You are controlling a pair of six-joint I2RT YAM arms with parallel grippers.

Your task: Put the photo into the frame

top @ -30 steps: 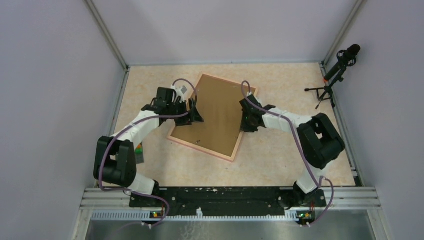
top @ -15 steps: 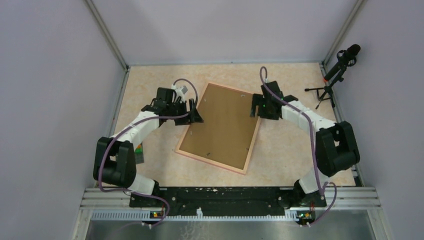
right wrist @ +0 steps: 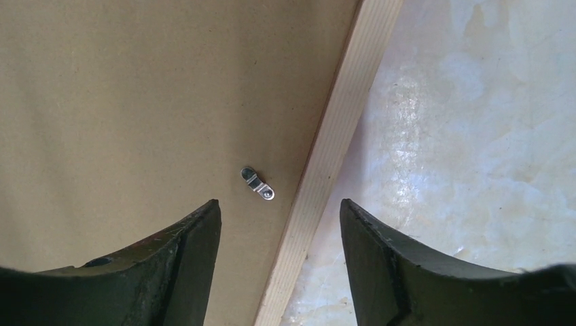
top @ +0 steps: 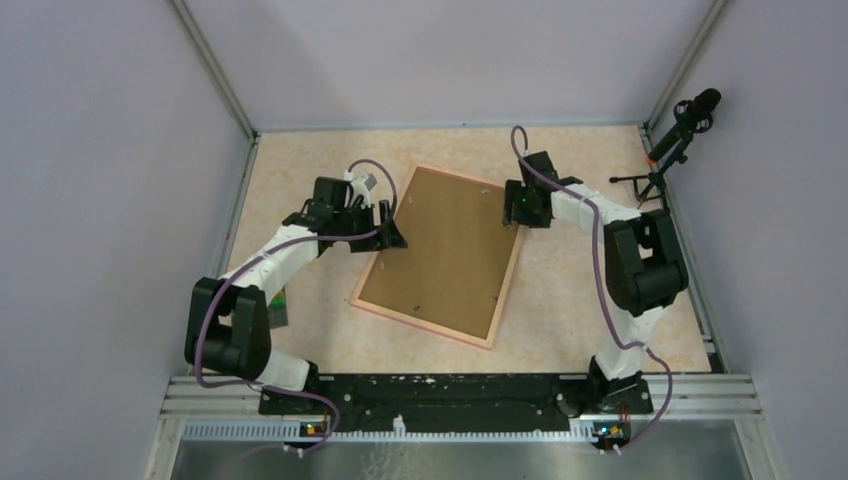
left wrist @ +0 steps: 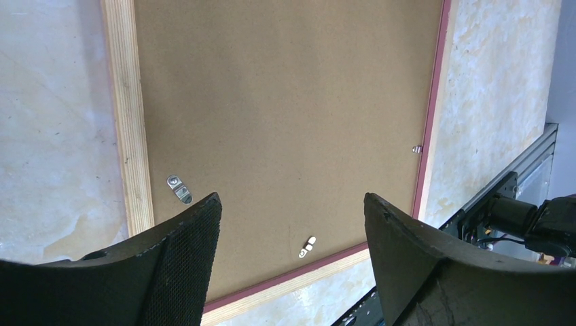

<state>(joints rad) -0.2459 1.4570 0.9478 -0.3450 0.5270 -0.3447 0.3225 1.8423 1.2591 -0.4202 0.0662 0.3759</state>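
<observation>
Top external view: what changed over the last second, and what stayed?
The frame slid right and lower in the view. The right end effector moved to its far right corner. The left end effector stayed open at the frame's left edge.

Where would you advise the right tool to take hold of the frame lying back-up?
Likely the frame's rail nearest it, from straight above: the frame lies flat, and that narrow rail shows between the open right tool's fingers.
</observation>
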